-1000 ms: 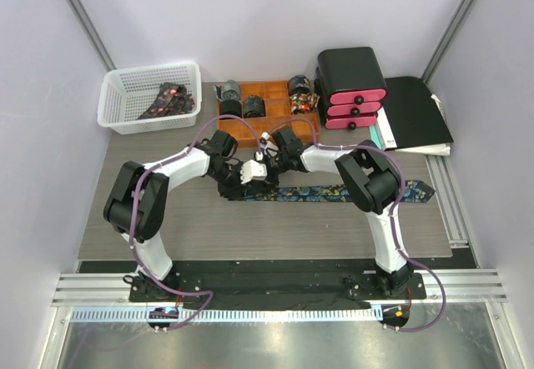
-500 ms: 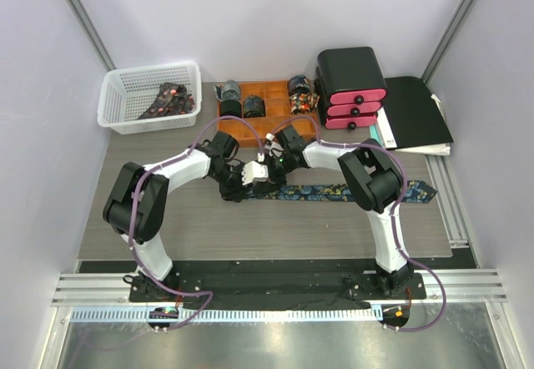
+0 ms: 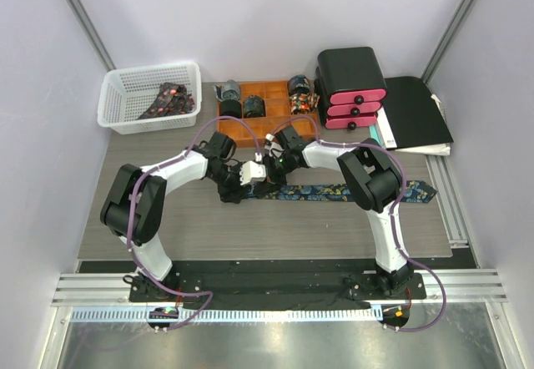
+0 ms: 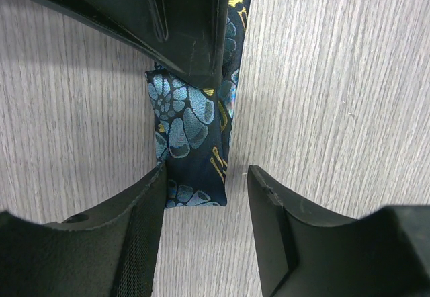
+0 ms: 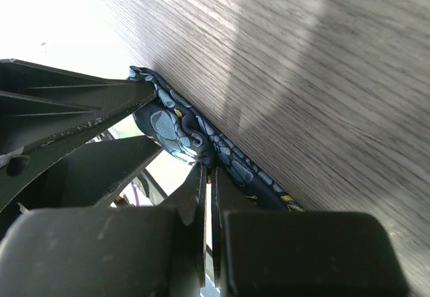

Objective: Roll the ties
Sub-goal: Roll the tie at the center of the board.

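A dark navy tie (image 3: pixel 342 192) with a teal and gold flower pattern lies stretched across the table, its pointed end at the right. Its left end is folded over into a small flat fold (image 4: pixel 191 142). My left gripper (image 4: pixel 205 176) is open around that fold, its left finger touching the fold's side and the right finger apart from it. My right gripper (image 5: pixel 208 173) is shut on the tie (image 5: pixel 176 130) just behind the fold. In the top view the left gripper (image 3: pixel 253 182) and right gripper (image 3: pixel 269 172) meet at the tie's left end.
An orange tray (image 3: pixel 275 124) at the back holds rolled ties (image 3: pixel 229 92). A white basket (image 3: pixel 125 95) with loose ties (image 3: pixel 171 98) stands at the back left. A black and pink drawer unit (image 3: pixel 350 81) and a black folder (image 3: pixel 417 110) are at the back right.
The right gripper has shifted slightly at the tie's left end; the left arm's elbow has moved a little left. The tie's long part has not moved.
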Tool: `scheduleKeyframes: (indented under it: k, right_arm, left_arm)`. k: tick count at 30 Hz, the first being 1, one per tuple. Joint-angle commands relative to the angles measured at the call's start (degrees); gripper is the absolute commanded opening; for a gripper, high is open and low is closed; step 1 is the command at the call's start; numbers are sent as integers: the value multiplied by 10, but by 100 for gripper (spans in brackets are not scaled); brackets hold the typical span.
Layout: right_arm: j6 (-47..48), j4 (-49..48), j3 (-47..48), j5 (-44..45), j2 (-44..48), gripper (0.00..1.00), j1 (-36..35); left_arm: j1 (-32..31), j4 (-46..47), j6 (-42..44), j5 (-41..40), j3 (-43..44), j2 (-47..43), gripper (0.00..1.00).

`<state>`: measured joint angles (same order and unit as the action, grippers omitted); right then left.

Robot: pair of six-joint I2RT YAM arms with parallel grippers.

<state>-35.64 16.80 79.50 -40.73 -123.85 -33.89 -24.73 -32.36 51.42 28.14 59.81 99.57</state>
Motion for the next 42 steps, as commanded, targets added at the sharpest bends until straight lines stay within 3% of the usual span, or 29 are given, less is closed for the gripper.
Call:
scheduleKeyframes:
  k: [1,4,6,11,16,21,23,29,42]
  right_arm:
    - [15,31,-1,14,-12,1,1]
    - [11,19,-4,-5,-10,1,-3]
    - [8,12,-9,-15,-10,1,-3]
    - [-2,-7,-13,-35,-7,1,-3]
    - [-11,-17,-11,-45,-8,1,-2]
    - [-25,-25,-11,-58,-3,1,-3]
    - [-28,-28,-10,-68,-1,6,-3]
    - [-38,-31,-7,-88,25,37,15]
    - [-60,-55,16,-92,15,42,20]
  left_arm:
    - [-2,12,23,-34,1,-1,54]
    - [-7,11,27,-31,8,3,58]
    - [-10,3,35,-34,20,11,70]
    - [-18,-9,48,-38,42,26,72]
    - [-23,-49,61,-36,62,50,62]
    - [-23,-56,77,-38,51,51,60]
    - [-23,-57,76,-39,44,48,50]
    - [-23,-56,82,-45,30,41,43]
    - [-23,-60,76,-48,31,44,39]
